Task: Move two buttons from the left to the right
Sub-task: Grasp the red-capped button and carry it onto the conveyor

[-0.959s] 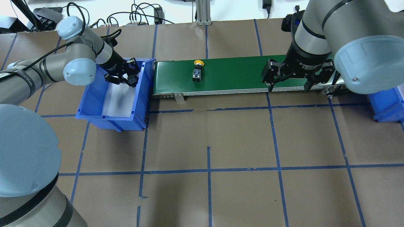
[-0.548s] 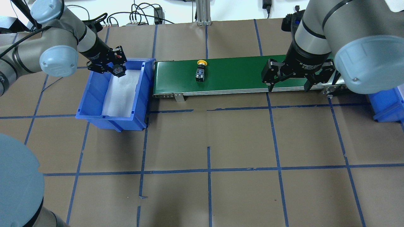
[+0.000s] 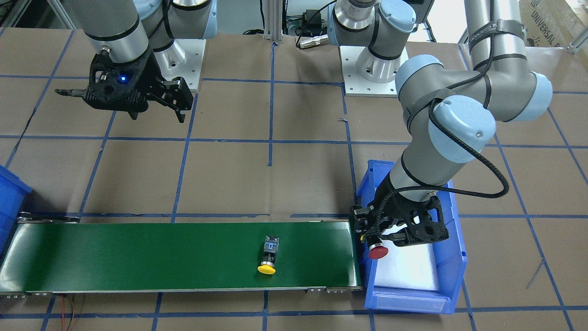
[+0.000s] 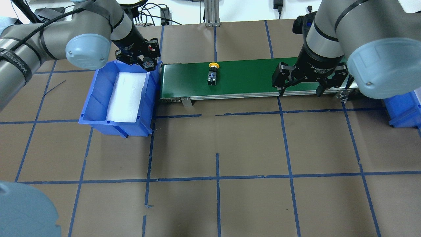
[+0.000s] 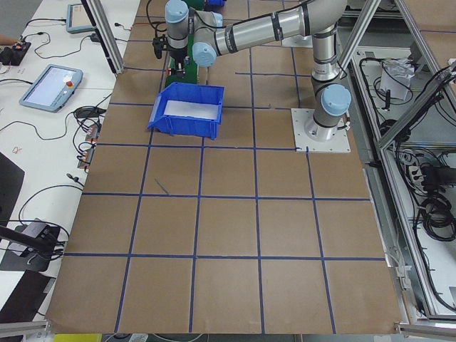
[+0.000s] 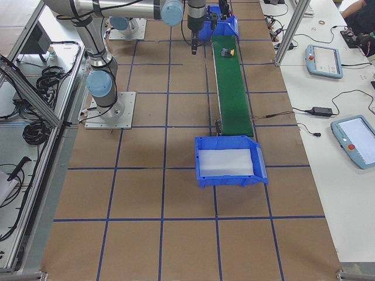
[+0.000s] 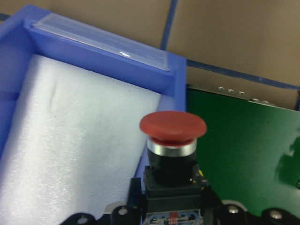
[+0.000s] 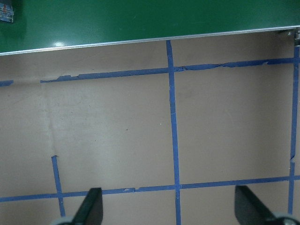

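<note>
My left gripper (image 4: 147, 61) is shut on the red button (image 7: 173, 127). It holds the button above the far right corner of the blue bin (image 4: 98, 77), next to the left end of the green conveyor belt (image 4: 250, 75). The red cap also shows in the front-facing view (image 3: 378, 251). The yellow button (image 4: 212, 74) lies on its side on the belt, also seen in the front-facing view (image 3: 268, 258). My right gripper (image 4: 300, 87) is open and empty, at the belt's near edge toward its right end.
The blue bin holds only a white foam liner (image 4: 126, 97). A second blue bin (image 4: 403, 108) stands past the belt's right end, partly hidden by my right arm. Brown table paper with blue tape lines (image 4: 217, 177) lies in front of the belt.
My left gripper rose out of the blue bin with the red button and moved right to the bin's far corner by the belt. The yellow button drifted right along the belt. The right arm stayed still.
</note>
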Controlling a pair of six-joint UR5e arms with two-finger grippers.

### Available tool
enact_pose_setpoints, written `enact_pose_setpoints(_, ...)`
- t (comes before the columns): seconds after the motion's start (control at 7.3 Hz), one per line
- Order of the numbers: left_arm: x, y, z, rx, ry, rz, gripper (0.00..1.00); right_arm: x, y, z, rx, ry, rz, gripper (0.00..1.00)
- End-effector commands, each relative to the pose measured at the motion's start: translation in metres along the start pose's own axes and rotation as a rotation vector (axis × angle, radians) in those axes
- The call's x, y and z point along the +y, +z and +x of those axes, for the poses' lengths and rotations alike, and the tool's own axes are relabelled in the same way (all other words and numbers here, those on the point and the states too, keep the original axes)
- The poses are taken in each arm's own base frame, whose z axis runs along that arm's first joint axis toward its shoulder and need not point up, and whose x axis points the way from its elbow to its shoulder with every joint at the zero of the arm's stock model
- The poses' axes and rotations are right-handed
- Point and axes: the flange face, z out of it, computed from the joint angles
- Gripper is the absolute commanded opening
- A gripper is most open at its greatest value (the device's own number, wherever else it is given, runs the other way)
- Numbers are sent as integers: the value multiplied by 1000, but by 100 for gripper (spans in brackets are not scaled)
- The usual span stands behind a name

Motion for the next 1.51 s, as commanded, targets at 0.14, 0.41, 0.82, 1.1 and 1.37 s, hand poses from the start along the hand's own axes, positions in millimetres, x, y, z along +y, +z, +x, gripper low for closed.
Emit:
enact_pose_setpoints(0.14,16,72,56,5,157,-88,25,0,0,0,0,0,-1,100)
enact_pose_setpoints(0.41,15,95,47,-40,287,-112,27,-1,1,0,0,0,-3,100)
enact_pose_setpoints(0.82,5,94,38,-62,270,-101,29,-1,1,2,2,3,-2,100)
enact_pose_setpoints(1.1,4,98,30,-63,258,-111,29,-6,0,5,6,-27,15,100)
enact_pose_setpoints(1.37,4,101,27,-64,253,-116,29,-14,6,12,17,-74,19,100)
